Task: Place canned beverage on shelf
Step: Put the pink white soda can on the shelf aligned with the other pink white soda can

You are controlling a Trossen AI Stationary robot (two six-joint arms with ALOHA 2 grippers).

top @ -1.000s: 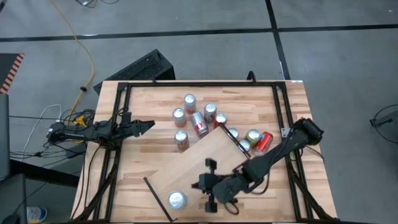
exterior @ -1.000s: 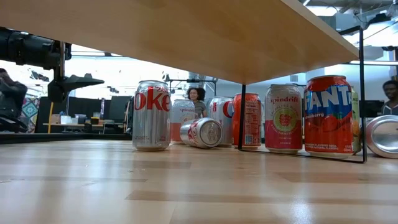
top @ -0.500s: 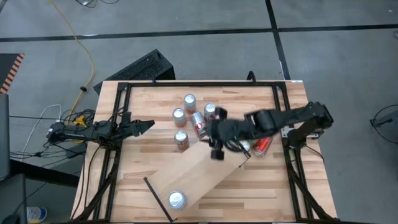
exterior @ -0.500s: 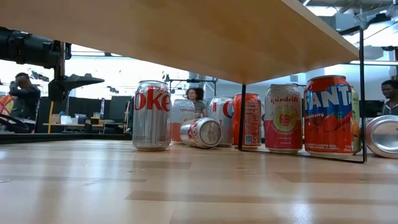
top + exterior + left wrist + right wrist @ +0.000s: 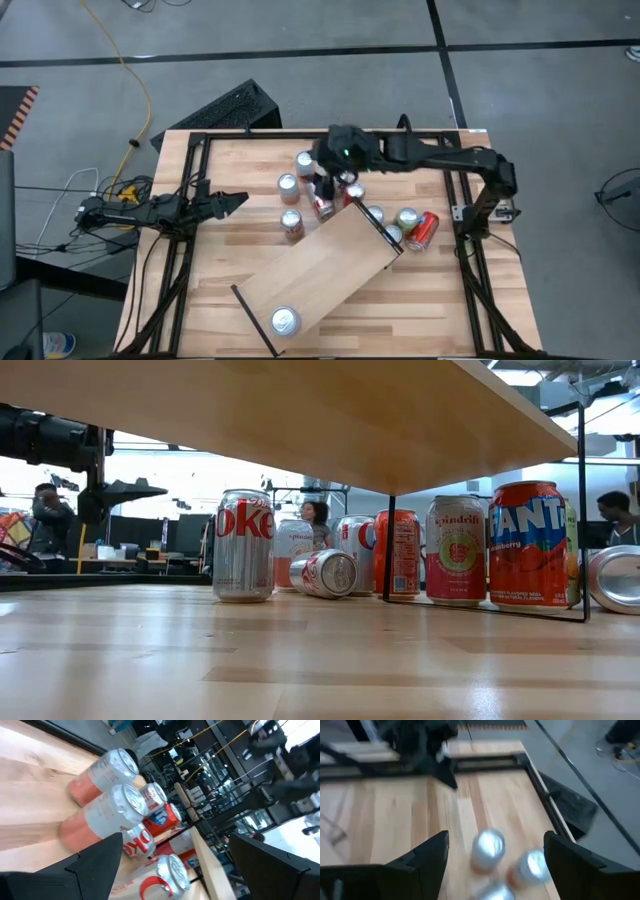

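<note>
The shelf (image 5: 322, 268) stands raised on thin black end strips, set diagonally across the near half of the striped worktop (image 5: 235, 180). One silver-topped can (image 5: 285, 321) stands upright on the shelf at its near-left end; the rest of the board is bare. The right hand (image 5: 326, 186) is extended over the far-centre cluster of cans, above the worktop and off the shelf's far end. In the right wrist view its two dark fingers (image 5: 426, 854) are spread wide, nothing between them, and blurred silver can tops (image 5: 488, 845) lie below them. The cluster comprises two pale cans (image 5: 305, 162) standing toward the far edge, a Diet Coke can (image 5: 291, 224) standing alone just left of the shelf, and a can on its side (image 5: 322, 206) close under the right hand. To the right of the shelf's far end stand several more upright cans (image 5: 407, 218), and a red can (image 5: 423, 230) lies tipped beside them. In the low view a Fanta can (image 5: 528, 546) and a Spindrift can (image 5: 456, 551) stand on the worktop beneath the shelf's underside. The left hand (image 5: 238, 201) is parked at the left edge of the worktop, well apart from all cans; its fingers (image 5: 95, 862) stand apart and hold nothing.
</note>
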